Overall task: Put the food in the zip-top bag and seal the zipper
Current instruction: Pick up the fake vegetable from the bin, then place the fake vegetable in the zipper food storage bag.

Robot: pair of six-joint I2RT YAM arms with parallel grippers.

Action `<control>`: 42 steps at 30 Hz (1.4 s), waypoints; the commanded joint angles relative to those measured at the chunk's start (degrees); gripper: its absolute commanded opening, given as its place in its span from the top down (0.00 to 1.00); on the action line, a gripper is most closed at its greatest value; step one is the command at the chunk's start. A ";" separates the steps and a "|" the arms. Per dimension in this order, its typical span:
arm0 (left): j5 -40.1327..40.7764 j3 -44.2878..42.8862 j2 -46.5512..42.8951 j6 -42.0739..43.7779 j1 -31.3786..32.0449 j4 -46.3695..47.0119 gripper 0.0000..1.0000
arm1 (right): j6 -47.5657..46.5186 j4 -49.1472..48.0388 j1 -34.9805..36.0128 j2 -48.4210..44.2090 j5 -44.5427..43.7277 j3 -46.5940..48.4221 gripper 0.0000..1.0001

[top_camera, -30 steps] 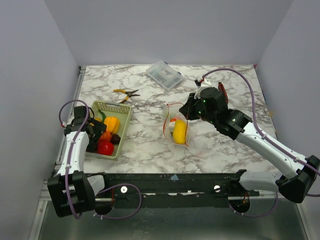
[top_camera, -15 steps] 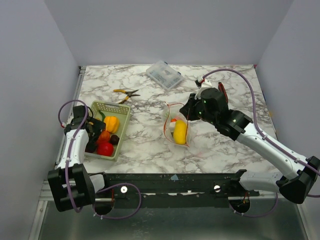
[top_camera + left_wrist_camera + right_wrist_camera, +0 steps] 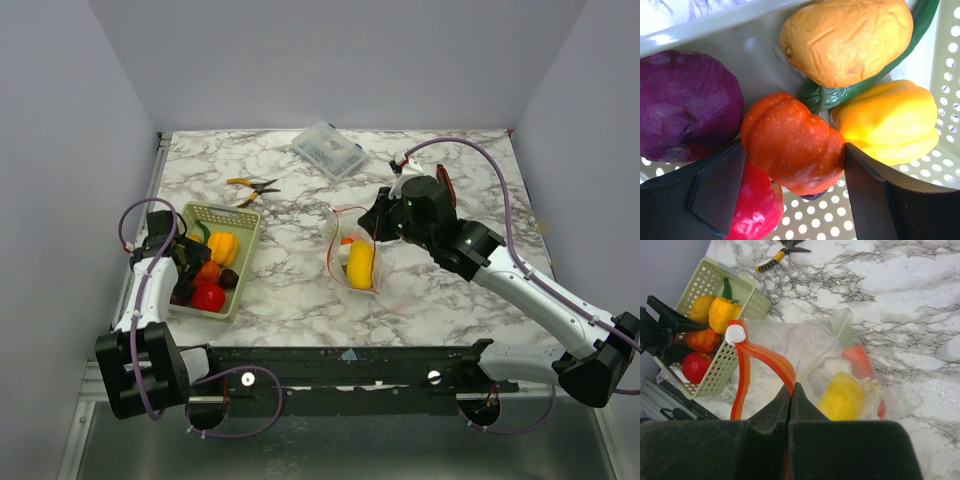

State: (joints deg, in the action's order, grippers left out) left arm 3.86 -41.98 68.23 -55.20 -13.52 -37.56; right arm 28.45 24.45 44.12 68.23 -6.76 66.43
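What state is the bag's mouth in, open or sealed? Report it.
Open. On the bag, the zipper strips bow apart; the right gripper pinches one edge.

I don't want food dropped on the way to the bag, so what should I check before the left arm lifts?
1. Left gripper straddles the pumpkin: ok.
2. Firm grip on it: cannot tell.
3. Right gripper pinching the bag at its rim: ok.
4. Bag mouth open: ok.
5. Spare room beside the lemon: cannot tell.
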 commanded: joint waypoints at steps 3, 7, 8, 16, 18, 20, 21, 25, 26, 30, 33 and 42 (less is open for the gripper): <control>0.36 0.49 -4.89 0.75 -0.46 -0.46 0.58 | -0.43 -1.95 -0.36 -0.01 0.96 -0.94 1.00; 0.80 -0.53 -8.38 0.86 -0.42 -2.52 0.61 | -0.36 -1.95 -0.30 0.42 1.51 -0.52 1.00; 0.63 -0.76 -9.51 0.93 -0.38 -2.84 0.62 | -0.34 -1.95 -0.34 0.35 1.65 -0.54 1.00; -0.14 -4.06 -19.52 4.64 1.75 -3.71 0.65 | -0.21 -2.56 -0.33 0.74 2.60 -0.43 1.00; -1.24 -4.86 -22.59 6.92 3.66 -1.78 0.66 | -0.11 -2.80 -0.36 0.55 2.77 -0.77 1.00; -4.60 -5.35 -25.09 9.66 6.25 1.67 0.71 | 0.05 -3.25 -0.35 0.40 2.69 -1.21 1.00; -9.95 -5.23 -26.30 11.53 7.16 4.40 0.77 | 0.18 -3.35 -0.35 0.49 2.75 -1.22 1.00; -38.83 0.48 -28.58 12.04 10.67 26.08 0.80 | 0.31 -3.30 -0.37 1.08 3.74 -0.73 1.00; -42.48 1.66 -28.57 10.57 12.82 31.77 0.83 | 0.42 -3.46 -0.32 1.10 3.95 -0.82 1.00; -44.15 0.57 -27.93 14.66 26.96 40.22 0.84 | 0.64 -3.83 -0.26 1.08 4.30 -1.10 1.00; -41.86 -1.57 -27.13 20.17 36.64 40.61 0.87 | 0.86 -3.69 -0.34 1.03 4.40 -0.88 1.00; -32.49 -5.66 -19.49 32.90 52.72 40.02 0.95 | 1.26 -3.45 -0.26 0.94 5.34 0.22 1.00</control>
State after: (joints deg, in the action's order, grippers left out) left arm -33.95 -45.28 44.99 -30.85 34.20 0.71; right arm 29.10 22.37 44.12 69.04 -3.07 66.11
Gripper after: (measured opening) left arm 0.744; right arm 0.005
